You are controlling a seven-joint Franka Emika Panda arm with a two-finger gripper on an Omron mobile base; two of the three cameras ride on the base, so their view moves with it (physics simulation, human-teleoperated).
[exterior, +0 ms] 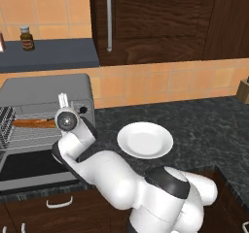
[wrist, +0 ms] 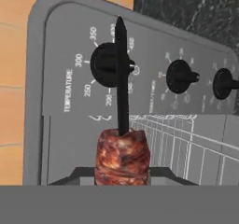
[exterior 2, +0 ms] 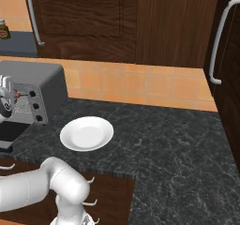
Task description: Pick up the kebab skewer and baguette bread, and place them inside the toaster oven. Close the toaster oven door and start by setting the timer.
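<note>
Your gripper (exterior: 63,100) pinches the kebab skewer (wrist: 122,149), which points sideways across the toaster oven (exterior: 48,89) control panel. The baguette bread (exterior: 33,123) already lies on the rack below. Next, swing sideways toward the open cavity and lay the skewer in.

The baguette bread (exterior: 34,123) lies on a rack in the toaster oven (exterior: 48,89), the plate (exterior: 145,140) to its right.
</note>
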